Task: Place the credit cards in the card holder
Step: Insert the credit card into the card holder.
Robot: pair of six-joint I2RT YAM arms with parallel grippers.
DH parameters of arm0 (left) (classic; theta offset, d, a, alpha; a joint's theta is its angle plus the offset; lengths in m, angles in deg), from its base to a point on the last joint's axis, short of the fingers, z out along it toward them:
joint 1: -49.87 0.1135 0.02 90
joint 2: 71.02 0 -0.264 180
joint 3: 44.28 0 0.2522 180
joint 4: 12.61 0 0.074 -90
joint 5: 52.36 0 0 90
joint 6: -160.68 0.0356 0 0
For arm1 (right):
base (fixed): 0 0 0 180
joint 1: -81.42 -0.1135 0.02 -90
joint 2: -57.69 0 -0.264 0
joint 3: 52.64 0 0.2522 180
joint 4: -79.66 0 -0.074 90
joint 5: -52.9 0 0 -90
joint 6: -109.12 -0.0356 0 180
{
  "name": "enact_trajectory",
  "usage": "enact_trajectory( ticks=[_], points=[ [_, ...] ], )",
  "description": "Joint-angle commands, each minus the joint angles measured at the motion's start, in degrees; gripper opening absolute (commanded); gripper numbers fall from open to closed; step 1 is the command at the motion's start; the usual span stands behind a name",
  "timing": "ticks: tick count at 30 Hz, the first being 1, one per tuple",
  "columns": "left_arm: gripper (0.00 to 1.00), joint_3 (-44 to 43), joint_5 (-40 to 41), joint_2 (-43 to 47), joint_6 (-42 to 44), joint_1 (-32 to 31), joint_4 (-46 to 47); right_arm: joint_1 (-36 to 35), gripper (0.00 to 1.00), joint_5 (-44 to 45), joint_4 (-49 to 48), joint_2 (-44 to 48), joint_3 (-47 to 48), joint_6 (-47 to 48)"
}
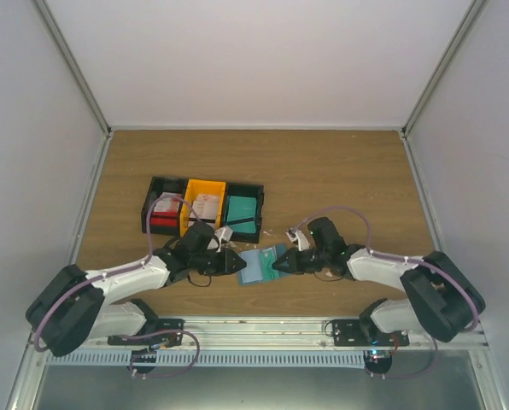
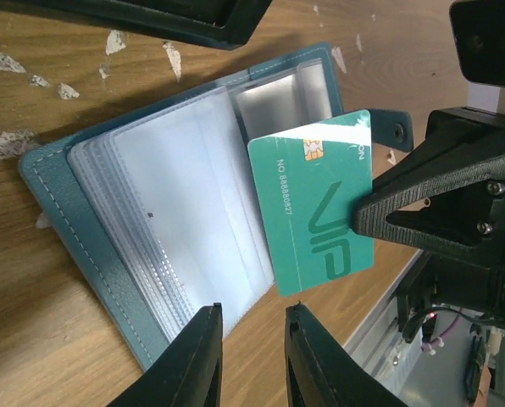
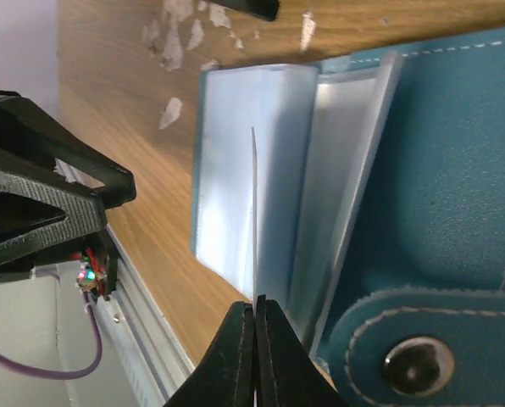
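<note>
Two grippers meet at the card holder (image 2: 168, 229), which lies open on the table (image 1: 340, 171) near its front edge. Behind the holder, small white scraps (image 2: 7, 144) dot the wood, and a row of bins (image 1: 203, 205) sits just behind. The left gripper (image 2: 251, 326) hovers at the holder's left side with its fingers slightly spread and nothing visibly between them. The holder's teal cover, stitched in a pale thread, lies flat under a fan of clear sleeves. Over the sleeves' right part is a green credit card (image 2: 316, 212) with a gold chip and "VIP" print. The right gripper (image 3: 255, 301) pinches its edge, fingers pressed together. Open wood runs on toward the right wall.
</note>
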Motion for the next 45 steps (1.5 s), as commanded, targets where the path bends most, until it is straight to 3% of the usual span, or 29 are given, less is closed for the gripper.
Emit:
enact_trajectory(
  ticks=[1,17,33,45],
  points=[
    [0.24,0.8,3.3,-3.4,-0.8,-1.3,6.1,0.5,0.01,-1.1,-4.8,-3.7,1.1,1.0],
    [0.14,2.1,4.2,-9.3,-1.4,-1.5,7.4,0.5,0.01,1.1,-4.0,-10.6,3.7,-1.7],
    [0.09,2.6,4.7,-10.0,-1.5,-1.5,6.4,0.7,0.0,7.6,1.0,-9.2,4.2,-5.6],
    [0.08,2.2,3.2,-11.6,-1.1,-1.6,7.5,-0.6,0.0,1.4,-2.5,-14.1,5.5,-4.7]
  ],
)
